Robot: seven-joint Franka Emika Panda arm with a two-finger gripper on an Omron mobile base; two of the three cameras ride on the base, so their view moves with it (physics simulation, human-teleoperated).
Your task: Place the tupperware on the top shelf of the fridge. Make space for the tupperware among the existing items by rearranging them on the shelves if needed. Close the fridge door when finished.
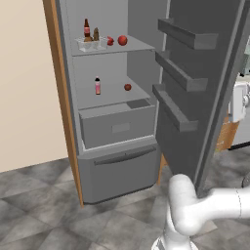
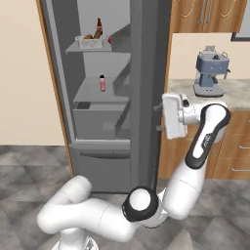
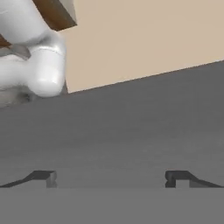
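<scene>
- The tupperware (image 1: 91, 45) already sits on the top shelf (image 1: 139, 46), beside the brown bottle (image 1: 87, 29).
- It looks light and stiff; holding its rim seems best.
- The gripper (image 3: 112, 178) faces the grey door (image 3: 131, 127), jaws wide apart and empty.

Even, flat rendered light, soft shading inside the fridge (image 1: 68, 73), no glare, slightly soft focus.

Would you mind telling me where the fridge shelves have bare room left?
The lower shelf is free between the pink bottle and a red fruit. The top shelf is crowded at left: tupperware, brown bottle, two fruits; only its right end is bare.
</scene>
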